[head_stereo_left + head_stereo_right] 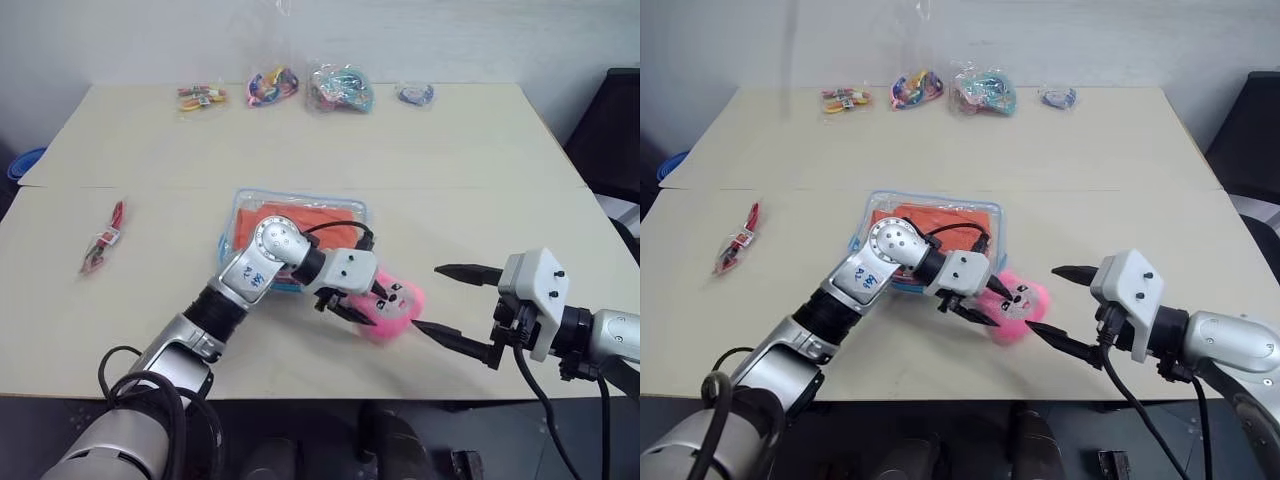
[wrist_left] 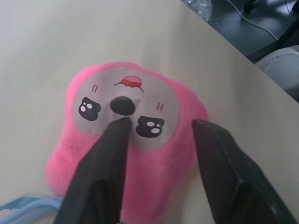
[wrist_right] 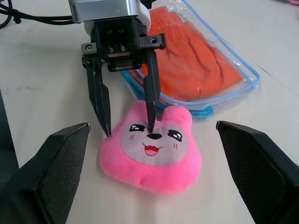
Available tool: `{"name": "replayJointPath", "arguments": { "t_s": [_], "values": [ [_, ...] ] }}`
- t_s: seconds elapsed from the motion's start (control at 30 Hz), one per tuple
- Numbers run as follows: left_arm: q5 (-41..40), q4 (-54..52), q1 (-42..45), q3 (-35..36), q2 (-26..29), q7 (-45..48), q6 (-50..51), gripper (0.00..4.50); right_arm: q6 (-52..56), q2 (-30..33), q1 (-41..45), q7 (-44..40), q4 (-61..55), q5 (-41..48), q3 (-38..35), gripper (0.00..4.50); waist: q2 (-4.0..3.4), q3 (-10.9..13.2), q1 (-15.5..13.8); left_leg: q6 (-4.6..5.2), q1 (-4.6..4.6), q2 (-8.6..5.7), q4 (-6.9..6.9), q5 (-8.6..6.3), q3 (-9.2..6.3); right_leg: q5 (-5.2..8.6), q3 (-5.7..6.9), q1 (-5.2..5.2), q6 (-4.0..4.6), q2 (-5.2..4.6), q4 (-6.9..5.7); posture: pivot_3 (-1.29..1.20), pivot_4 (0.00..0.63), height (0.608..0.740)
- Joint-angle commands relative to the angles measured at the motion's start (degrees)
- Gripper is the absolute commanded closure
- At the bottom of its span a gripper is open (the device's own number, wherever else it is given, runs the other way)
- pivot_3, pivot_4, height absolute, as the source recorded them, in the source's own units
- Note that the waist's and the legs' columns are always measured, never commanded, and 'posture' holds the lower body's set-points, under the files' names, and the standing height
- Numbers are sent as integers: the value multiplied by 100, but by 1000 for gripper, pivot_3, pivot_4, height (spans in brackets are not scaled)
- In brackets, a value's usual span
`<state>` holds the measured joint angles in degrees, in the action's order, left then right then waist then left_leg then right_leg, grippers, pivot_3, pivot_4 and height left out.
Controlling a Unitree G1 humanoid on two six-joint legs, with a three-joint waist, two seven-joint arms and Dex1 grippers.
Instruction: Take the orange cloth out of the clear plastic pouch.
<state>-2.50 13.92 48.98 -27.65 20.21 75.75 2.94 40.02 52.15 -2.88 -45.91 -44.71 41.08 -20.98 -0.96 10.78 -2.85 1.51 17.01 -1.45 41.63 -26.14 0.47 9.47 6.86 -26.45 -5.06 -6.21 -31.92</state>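
the left hand (image 3: 126, 128) is part open, its 2 fingers straddling one side of the pink plush charm (image 3: 152, 149), one fingertip on its face. the right hand (image 1: 452, 305) hangs wide open just right. the orange cloth (image 3: 191, 60) lies inside the clear plastic pouch (image 3: 243, 86) mid-counter (image 1: 450, 150).

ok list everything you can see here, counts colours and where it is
clear plastic pouch: one, transparent with light blue edging, table centre
orange cloth: one, orange, inside the pouch
pink plush charm: one, pink with a printed face, by the pouch's near right corner
small bags of trinkets: four, multicoloured, along the far edge
red packet: one, red, left side of the table
table: one, pale beige
left gripper: black fingers part closed, one tip on the charm's face, the other beside the charm
right gripper: black fingers wide open, right of the charm
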Motion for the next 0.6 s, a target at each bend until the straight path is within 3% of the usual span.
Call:
{"name": "replayJointPath", "arguments": {
  "t_s": [0.03, 0.13, 0.4, 0.53, 0.6],
  "values": [
    [-189, -427, -140, 198, 300, 248, -15, 3522, -137, 124, 77, -155, 29, 63, -132, 0, 0, 0, 1, 0, 0, 0, 0, 0, 0, 0, 0, 0, 0, 0, 0, 0, 150, 740],
    [-440, -763, -284, 375, 618, 464, 158, 4466, -210, 148, 196, -267, 173, 0, -29, 0, 0, 0, 8, 0, -1, 1, 0, 0, 0, 0, 0, 0, 0, 0, 0, 0, 150, 740],
    [-838, -1372, -534, 763, 1341, 840, 486, 4466, -575, 40, 955, -439, 812, -458, 857, 0, 0, 0, 16, 0, 0, 1, 3, 0, -2, 0, 0, -1, 0, -1, 0, 0, 150, 740],
    [-681, -1011, -153, 799, 814, 226, 513, 4466, -628, 36, 1160, -498, 978, -434, 881, 0, 0, 0, -30, 0, 5, -3, 9, 0, -5, -1, 4, -1, -1, -3, 1, 0, 150, 740],
    [-736, -896, -23, 792, 530, 125, 456, 4093, -613, 72, 1103, -518, 940, -402, 779, 0, 0, 0, -45, 8, 8, -6, 22, -4, -7, -2, 5, 1, -3, -4, 1, 0, 150, 740]
  ]
}}
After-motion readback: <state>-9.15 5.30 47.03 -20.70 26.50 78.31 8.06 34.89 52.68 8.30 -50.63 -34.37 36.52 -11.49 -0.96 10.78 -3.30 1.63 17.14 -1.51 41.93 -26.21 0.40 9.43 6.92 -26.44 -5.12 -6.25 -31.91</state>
